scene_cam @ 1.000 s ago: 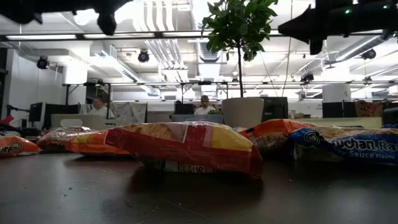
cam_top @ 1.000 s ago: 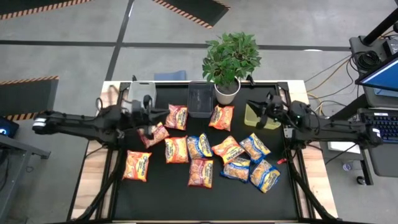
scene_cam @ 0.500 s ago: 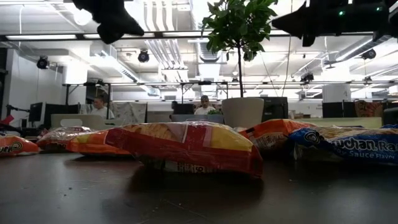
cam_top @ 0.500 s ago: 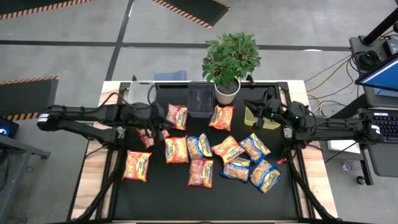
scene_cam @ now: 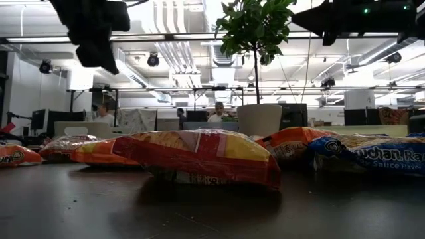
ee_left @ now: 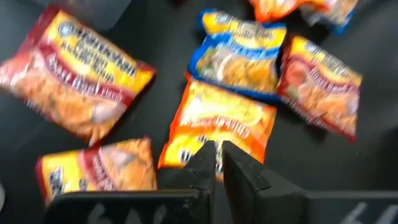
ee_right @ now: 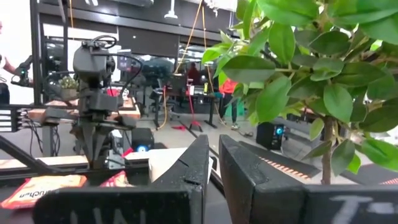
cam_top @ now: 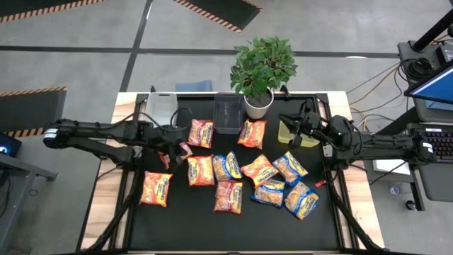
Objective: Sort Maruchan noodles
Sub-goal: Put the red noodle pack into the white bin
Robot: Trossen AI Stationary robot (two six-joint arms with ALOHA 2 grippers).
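About a dozen Maruchan noodle packets lie flat on the black table top: red ones [cam_top: 200, 132], orange ones [cam_top: 200, 170] and blue-and-yellow ones [cam_top: 301, 200]. My left gripper [cam_top: 175, 143] hangs shut above the left part of the heap. The left wrist view shows it [ee_left: 216, 152] over an orange-yellow packet [ee_left: 217, 121], with a red-orange packet [ee_left: 99, 171] beside it. My right gripper [cam_top: 292, 126] is also shut [ee_right: 211, 155]. It waits in the air by the yellow-green bin [cam_top: 297, 134] at the table's far right, touching nothing.
A pale grey bin [cam_top: 161, 106], a dark bin [cam_top: 228, 112] and a potted plant [cam_top: 260, 71] stand along the far edge. Bare black table top [cam_top: 184, 219] lies toward the near edge. People sit at desks in the room beyond [scene_cam: 217, 113].
My left gripper has moved from beside the grey bin toward the table's near edge and a little right, coming lower over the packets. It stays shut. The packets have kept still; my right arm has moved a little.
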